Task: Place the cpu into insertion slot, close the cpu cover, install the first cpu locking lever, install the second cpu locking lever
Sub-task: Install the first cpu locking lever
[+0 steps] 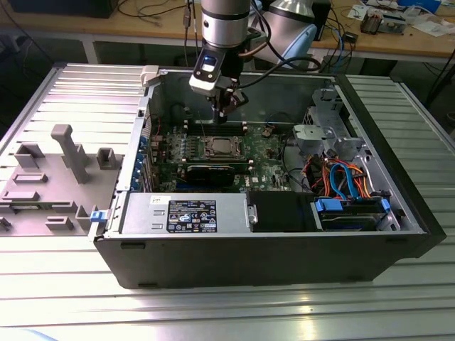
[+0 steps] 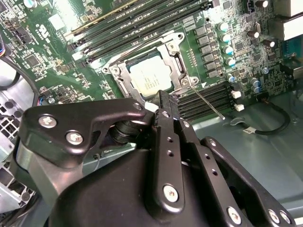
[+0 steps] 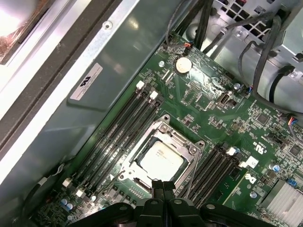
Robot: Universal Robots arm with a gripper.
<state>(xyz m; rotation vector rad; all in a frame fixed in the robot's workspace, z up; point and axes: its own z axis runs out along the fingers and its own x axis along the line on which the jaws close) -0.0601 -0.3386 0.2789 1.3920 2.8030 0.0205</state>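
A ribbed metal table [image 1: 213, 305] carries an open computer case [image 1: 284, 249]. Inside, the cpu [image 3: 161, 161] lies in the insertion slot [image 3: 124, 176], left of the case's middle in the exterior view, with the cpu cover [image 3: 189, 149] down over its edges. The gripper [image 3: 163, 185] hovers near the slot's far side, pressed together and empty. A thin locking lever [image 2: 208, 101] juts out unlatched. The lever step seems in hand, and it calls for exact tip placement against that wire.

The arm [image 1: 225, 21] is reaching straight down, its tool [image 1: 226, 108] pointing downward. In both wrist views its fingers [image 3: 157, 188] [image 2: 166, 101] are pressing together, gripping nothing.
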